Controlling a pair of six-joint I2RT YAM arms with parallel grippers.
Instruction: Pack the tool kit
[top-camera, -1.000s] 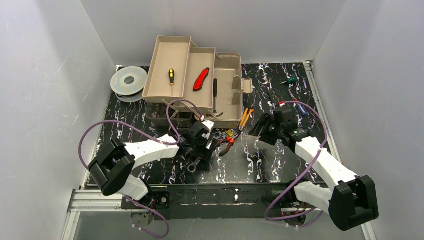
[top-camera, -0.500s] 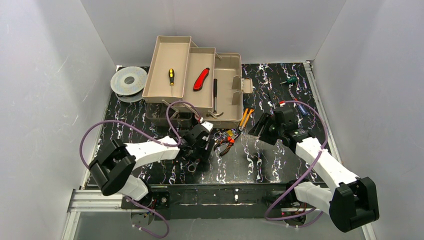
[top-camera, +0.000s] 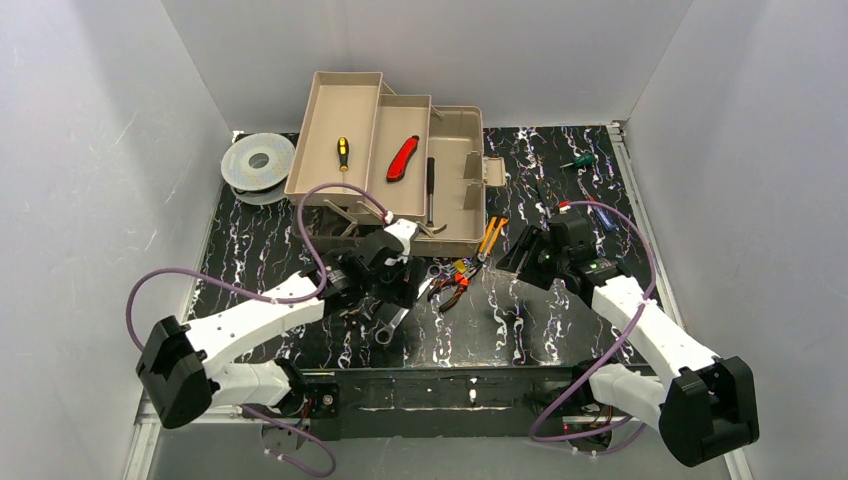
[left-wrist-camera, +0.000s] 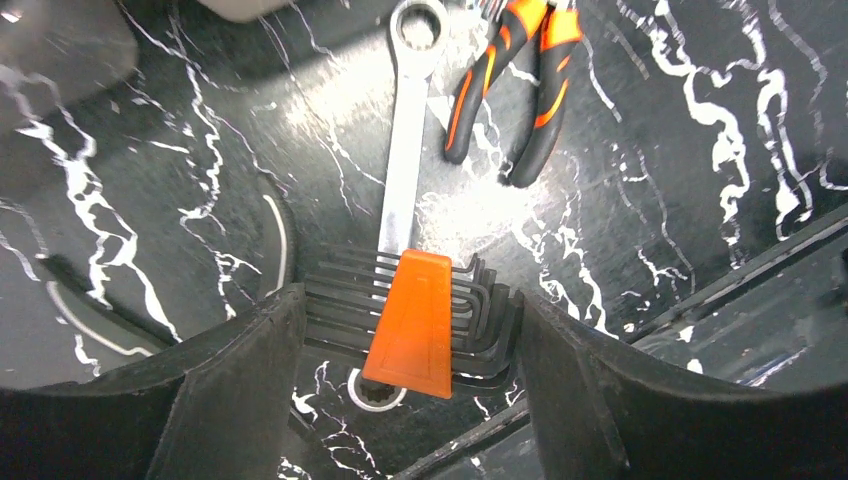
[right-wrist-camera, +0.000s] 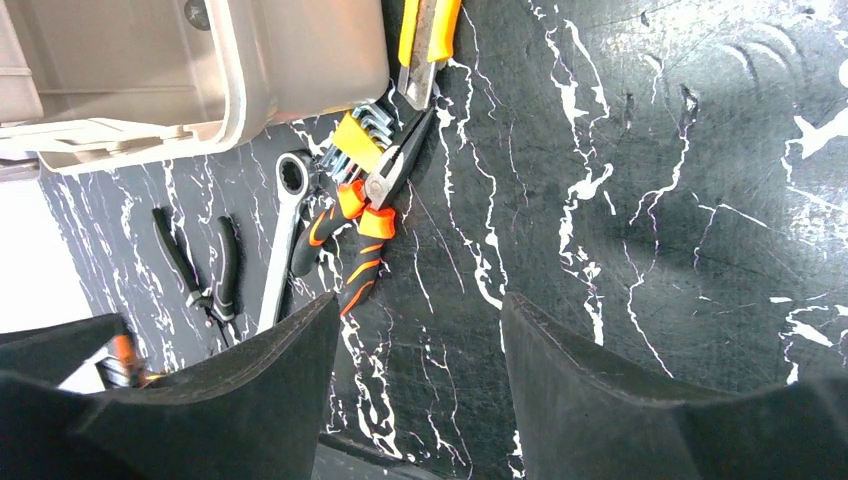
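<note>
One tan toolbox (top-camera: 462, 150) stood open at the 12 o'clock end of the table (top-camera: 560, 330), its trays fanned toward 10 o'clock with a hammer (top-camera: 430, 190), a red knife (top-camera: 402, 157) and a screwdriver (top-camera: 343, 153) inside. The left arm was the nearer: the left gripper (top-camera: 405, 283) hung just short of the box's near wall, so the open base lay at roughly 1 o'clock from it in the top view. Its fingers looked clamped on a hex-key set (left-wrist-camera: 420, 320) from 9 and 3 o'clock, though whether the set was clear of the table was hard to tell. The right gripper (right-wrist-camera: 420, 305), at 3 o'clock from the left one, had its fingers apart over bare table, holding nothing. A wrench (left-wrist-camera: 405, 170) lay beneath the set, long axis 12 to 6 o'clock, its lower ring half hidden. Orange pliers (left-wrist-camera: 510, 90) lay just beside its upper end at 1 o'clock, their nose cut off by the frame. The set's keys ran crosswise, their ends lost against the fingers. The lid could not be made out.
</note>
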